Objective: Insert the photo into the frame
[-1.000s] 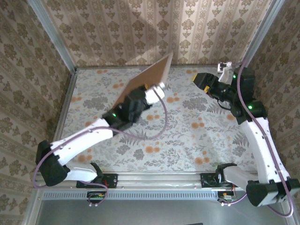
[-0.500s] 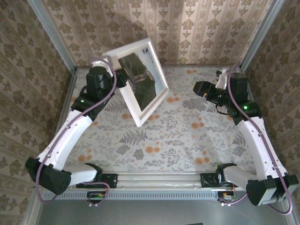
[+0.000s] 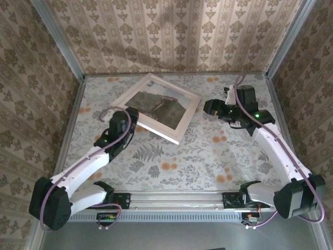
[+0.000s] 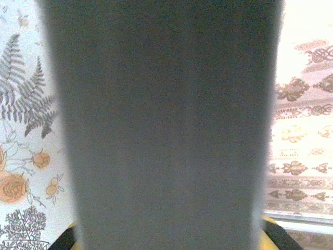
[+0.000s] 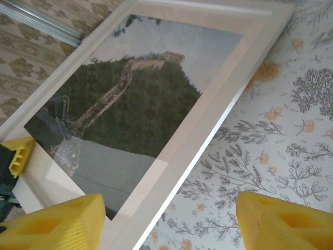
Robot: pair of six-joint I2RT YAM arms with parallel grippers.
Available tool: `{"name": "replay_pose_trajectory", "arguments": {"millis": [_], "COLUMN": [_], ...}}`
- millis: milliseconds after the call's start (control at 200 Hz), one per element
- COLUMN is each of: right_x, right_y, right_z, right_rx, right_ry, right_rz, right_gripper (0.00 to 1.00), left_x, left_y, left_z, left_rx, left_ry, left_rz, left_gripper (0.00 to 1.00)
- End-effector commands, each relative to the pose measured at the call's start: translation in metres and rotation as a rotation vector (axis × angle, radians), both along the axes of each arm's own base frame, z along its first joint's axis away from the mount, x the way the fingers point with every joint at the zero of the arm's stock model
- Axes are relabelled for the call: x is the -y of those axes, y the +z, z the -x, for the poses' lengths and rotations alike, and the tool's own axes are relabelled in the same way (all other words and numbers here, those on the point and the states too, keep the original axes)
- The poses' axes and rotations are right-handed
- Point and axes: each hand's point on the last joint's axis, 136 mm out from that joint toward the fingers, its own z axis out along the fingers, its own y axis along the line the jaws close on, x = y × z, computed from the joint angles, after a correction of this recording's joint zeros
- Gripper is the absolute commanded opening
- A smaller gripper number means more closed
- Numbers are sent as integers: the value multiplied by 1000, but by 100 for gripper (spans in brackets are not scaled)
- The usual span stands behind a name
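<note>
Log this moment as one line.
white rectangular picture frame: held above floral table, landscape photo print inside | left jaws: shut on frame edge | right jaws: open, beside frame

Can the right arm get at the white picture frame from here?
Probably yes: the right arm's open fingers face the large thin-edged white picture frame, with only bare floral tabletop between.

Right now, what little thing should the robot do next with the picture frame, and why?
Probably open the left fingers and let go. The photo already sits inside the frame, so the pinch on its edge seems unneeded. The right fingers hang open beside it, touching nothing.
</note>
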Motion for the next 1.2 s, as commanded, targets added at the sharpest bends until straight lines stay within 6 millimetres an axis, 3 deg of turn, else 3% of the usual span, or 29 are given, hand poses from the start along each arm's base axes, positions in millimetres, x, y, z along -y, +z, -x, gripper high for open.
{"name": "replay_pose_trajectory", "arguments": {"millis": [0,55,185,320,465,580,675,825,905,1015,1115,1150,1195], "right_x": [-1,0,3,3,9,12,13,15,21,62,103,115,130], "right_y": [-20,-35,-63,-86,-107,-132,-145,-152,-150,-131,-102,-83,-78], "right_z": [-10,-15,-25,-36,-43,-45,-47,-50,-50,-50,-48,-47,-44], "right_rx": [-15,-47,-93,-134,-167,-218,-246,-243,-225,-118,30,103,148], "right_ry": [6,0,-10,-21,-41,-60,-75,-104,-124,-231,-348,-398,-441], "right_rz": [51,71,106,109,147,171,173,193,236,436,630,677,746], "right_gripper": [69,69,70,70,71,72,75,81,83,86,93,98,100], "left_x": [-15,-7,7,18,30,21,0,-39,-56,-69,-75,-86,-94], "left_y": [18,-4,-52,-85,-121,-156,-172,-159,-144,-109,-72,-60,-49], "left_z": [-6,-3,5,11,25,52,82,111,110,86,58,47,34], "left_rx": [96,48,-46,-96,-178,-315,-438,-469,-433,-309,-200,-184,-159], "left_ry": [168,163,165,154,94,40,-12,-90,-151,-232,-287,-266,-230], "left_rz": [84,92,113,110,90,20,-127,-349,-459,-647,-875,-954,-1066], "left_gripper": [15,22,27,34,57,72,84,91,94,98,100,100,100]}}
